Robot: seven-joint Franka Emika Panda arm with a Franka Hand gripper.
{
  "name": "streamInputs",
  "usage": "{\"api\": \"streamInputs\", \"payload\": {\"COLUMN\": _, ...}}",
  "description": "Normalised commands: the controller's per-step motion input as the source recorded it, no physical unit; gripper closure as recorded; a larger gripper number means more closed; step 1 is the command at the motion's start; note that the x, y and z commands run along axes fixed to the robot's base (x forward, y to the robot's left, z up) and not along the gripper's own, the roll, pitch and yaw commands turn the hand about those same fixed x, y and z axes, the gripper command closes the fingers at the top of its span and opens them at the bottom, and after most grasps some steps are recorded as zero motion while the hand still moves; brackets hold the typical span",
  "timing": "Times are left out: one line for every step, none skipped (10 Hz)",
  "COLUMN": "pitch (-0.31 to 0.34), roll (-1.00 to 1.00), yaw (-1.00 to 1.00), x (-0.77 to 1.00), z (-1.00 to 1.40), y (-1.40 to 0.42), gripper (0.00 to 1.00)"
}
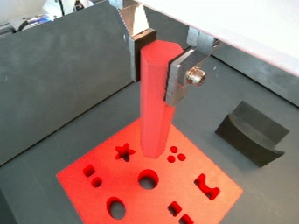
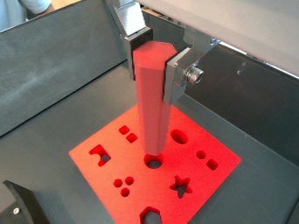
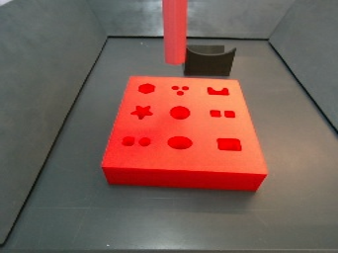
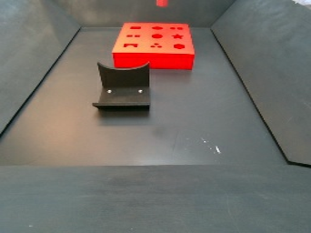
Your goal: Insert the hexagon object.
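Note:
My gripper is shut on the hexagon object, a long bright red rod with a six-sided end, and holds it upright near its top. Both wrist views show it between the silver fingers. The rod hangs over the flat red block, with its lower end near a round hole. In a side view the rod comes down from the top edge and ends above the block's far side. The gripper is out of view there. A hexagon hole lies at the block's far left.
The dark curved fixture stands on the floor beside the block. It also shows behind the block in a side view and in a wrist view. Grey sloping walls enclose the dark floor.

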Motion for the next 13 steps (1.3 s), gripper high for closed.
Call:
{"api": "streamInputs", "payload": {"pitch": -0.054, "roll": 0.07, "yaw": 0.00, "x": -0.10, "z": -0.14, "y": 0.06, "gripper": 1.00}}
{"api": "streamInputs", "payload": {"pitch": -0.186, "roll": 0.07, "yaw": 0.00, "x": 0.00, "z": -0.54, "y": 0.25, "gripper": 1.00}}
{"api": "streamInputs", "payload": {"pitch": -0.183, "roll": 0.09, "yaw": 0.00, "x": 0.00, "z": -0.63, "y": 0.39, "gripper": 1.00}}
{"api": "streamInputs", "payload": {"pitch": -0.173, "roll": 0.07, "yaw": -0.01, "x": 0.00, "z": -0.61, "y": 0.47, "gripper": 1.00}}
{"api": "streamInputs", "payload": {"pitch": -0.180, "roll": 0.06, "yaw": -0.03, "x": -0.03, "z": -0.62, "y": 0.47, "gripper": 1.00}}
{"api": "streamInputs", "payload": {"pitch": -0.194, "roll": 0.05, "yaw": -0.05, "x": -0.07, "z": -0.61, "y": 0.45, "gripper": 1.00}}
{"api": "streamInputs", "payload": {"pitch": -0.179, "roll": 0.00, "yaw": -0.12, "x": -0.22, "z": -0.39, "y": 0.32, "gripper": 1.00}}
{"api": "streamInputs", "payload": {"pitch": -0.131, "roll": 0.00, "yaw": -0.07, "x": -0.09, "z": -0.23, "y": 0.16, "gripper": 1.00}}
{"api": "streamInputs", "payload": {"pitch": -0.051, "roll": 0.00, "yaw": -0.13, "x": -0.01, "z": -0.22, "y": 0.13, "gripper": 1.00}}
{"api": "streamInputs", "payload": {"pitch": 0.003, "roll": 0.01, "yaw": -0.27, "x": -0.09, "z": -0.29, "y": 0.28, "gripper": 1.00}}
{"api": "streamInputs", "payload": {"pitch": 0.094, "roll": 0.01, "yaw": -0.39, "x": -0.21, "z": -0.27, "y": 0.31, "gripper": 1.00}}
{"api": "streamInputs", "payload": {"pitch": 0.216, "roll": 0.00, "yaw": -0.45, "x": -0.07, "z": -0.24, "y": 0.22, "gripper": 1.00}}
{"api": "streamInputs", "payload": {"pitch": 0.136, "roll": 0.00, "yaw": -0.33, "x": 0.00, "z": -0.22, "y": 0.08, "gripper": 1.00}}
